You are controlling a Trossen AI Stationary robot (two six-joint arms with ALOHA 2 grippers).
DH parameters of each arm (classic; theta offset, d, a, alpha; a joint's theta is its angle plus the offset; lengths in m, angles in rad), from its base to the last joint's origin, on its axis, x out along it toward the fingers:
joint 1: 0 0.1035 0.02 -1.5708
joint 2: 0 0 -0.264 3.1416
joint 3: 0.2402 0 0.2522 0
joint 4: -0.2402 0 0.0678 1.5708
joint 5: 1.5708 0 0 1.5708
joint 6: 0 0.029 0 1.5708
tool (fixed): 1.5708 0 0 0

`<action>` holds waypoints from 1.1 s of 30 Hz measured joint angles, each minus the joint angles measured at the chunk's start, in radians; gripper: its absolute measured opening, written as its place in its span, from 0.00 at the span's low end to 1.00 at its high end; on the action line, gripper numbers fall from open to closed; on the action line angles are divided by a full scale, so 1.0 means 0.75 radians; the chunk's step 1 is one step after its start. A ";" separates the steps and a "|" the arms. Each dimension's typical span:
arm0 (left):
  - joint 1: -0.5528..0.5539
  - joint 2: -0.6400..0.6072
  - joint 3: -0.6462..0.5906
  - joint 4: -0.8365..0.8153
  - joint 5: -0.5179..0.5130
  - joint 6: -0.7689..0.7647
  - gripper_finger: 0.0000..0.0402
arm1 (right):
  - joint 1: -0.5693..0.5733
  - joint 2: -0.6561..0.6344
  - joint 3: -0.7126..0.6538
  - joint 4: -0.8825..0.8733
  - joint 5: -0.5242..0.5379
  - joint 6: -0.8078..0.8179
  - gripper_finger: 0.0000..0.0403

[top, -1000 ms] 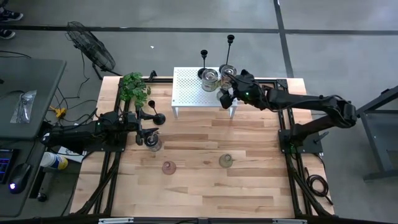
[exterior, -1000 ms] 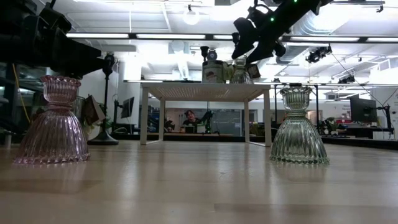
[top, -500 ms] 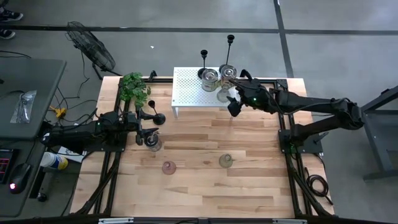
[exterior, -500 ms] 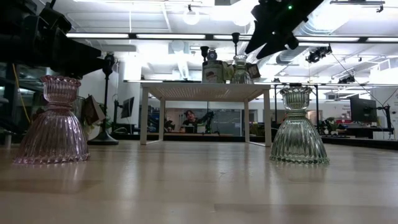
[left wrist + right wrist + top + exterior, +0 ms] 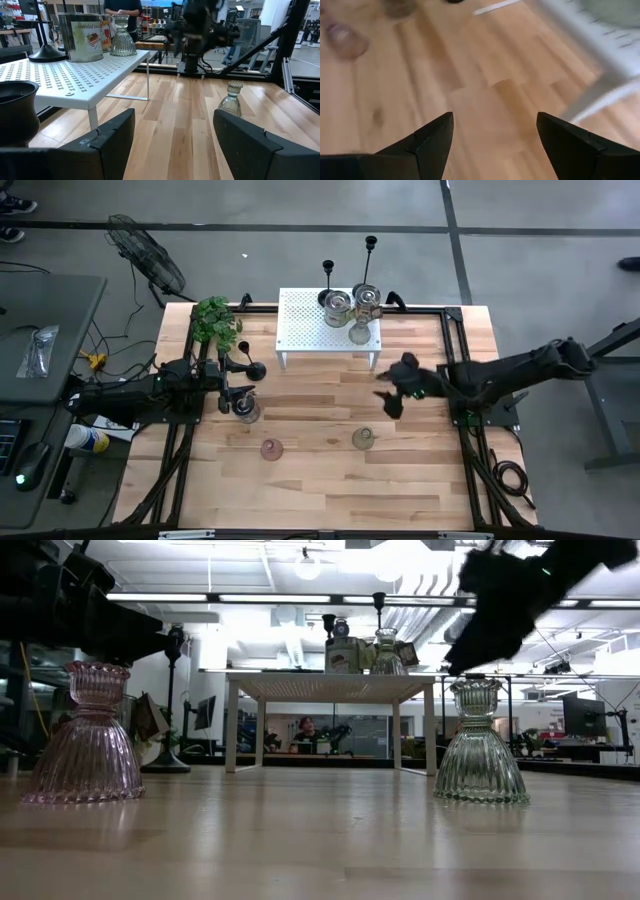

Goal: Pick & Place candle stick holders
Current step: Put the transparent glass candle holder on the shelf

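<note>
A grey concrete floor [image 5: 300, 205] crossed by dark lines is surrounding the pale wood-plank worktop [image 5: 320, 480], with a black pedestal fan [image 5: 147, 265] lying on it off one back corner and a grey desk [image 5: 40, 330] with a mouse [image 5: 30, 463] standing alongside. Long fluorescent ceiling lights [image 5: 260, 598] are glowing under white exposed ductwork [image 5: 290, 635] in the open workshop beyond, where a person [image 5: 303, 730] is sitting among cluttered benches. Another person in a dark top [image 5: 121, 7] is standing not far beyond the worktop.
</note>
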 joint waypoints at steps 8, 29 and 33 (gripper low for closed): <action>0.000 0.000 0.000 0.000 0.000 0.000 0.66 | 0.108 -0.080 -0.427 0.636 0.008 -0.146 0.69; 0.000 0.000 0.000 0.000 0.000 0.000 0.66 | -0.080 -0.274 -0.823 1.128 -0.045 -0.288 0.69; 0.000 0.000 0.000 0.000 0.000 0.000 0.66 | -0.081 -0.317 -0.823 1.082 -0.055 -0.300 0.69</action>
